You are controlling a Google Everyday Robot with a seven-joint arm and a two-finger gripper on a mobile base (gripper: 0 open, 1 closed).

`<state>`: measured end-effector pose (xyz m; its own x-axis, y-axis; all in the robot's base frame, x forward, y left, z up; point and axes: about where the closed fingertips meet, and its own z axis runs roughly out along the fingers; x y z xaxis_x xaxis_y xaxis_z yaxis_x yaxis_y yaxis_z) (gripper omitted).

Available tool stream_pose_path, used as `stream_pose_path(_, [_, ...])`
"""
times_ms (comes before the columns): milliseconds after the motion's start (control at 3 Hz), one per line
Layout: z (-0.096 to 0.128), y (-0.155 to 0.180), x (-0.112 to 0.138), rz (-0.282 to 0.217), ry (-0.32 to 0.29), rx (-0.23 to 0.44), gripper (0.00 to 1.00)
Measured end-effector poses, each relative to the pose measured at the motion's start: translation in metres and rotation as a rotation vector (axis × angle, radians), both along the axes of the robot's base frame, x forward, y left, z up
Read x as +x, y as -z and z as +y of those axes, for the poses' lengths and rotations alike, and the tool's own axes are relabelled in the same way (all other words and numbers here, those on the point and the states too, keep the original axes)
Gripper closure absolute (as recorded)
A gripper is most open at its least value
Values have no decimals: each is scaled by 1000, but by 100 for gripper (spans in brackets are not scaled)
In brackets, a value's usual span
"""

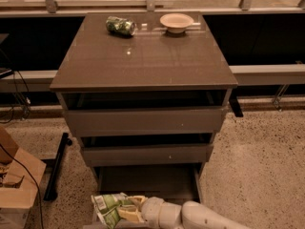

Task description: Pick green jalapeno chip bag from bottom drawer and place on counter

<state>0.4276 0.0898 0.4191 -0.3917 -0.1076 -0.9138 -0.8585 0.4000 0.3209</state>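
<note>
- Speckled stone floor (257,166) around a grey-brown cabinet (143,120), all three drawers pulled out.
- On the counter (143,61), at the cabinet's back edge, a green can (120,26) lies on its side beside a pale bowl (176,22).
- The bottom drawer (147,180) is pulled out furthest, and the chip bag (108,208) is held up above its front left.
- The gripper (131,209), on a white arm (200,218), is closed on the bag's right side.

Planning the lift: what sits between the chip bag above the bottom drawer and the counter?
In the camera view, the middle drawer and top drawer, slightly open, lie between chip bag and counter. The gripper is at the bag.
</note>
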Motion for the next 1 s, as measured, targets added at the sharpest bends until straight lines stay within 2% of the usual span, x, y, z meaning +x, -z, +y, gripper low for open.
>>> stream_pose_path(333, [-29, -66, -32, -137, 9, 30, 100])
stream_pose_path(667, [-72, -136, -37, -277, 69, 5, 100])
stream_pose_path(1000, [-115, -202, -18, -392, 128, -64, 100])
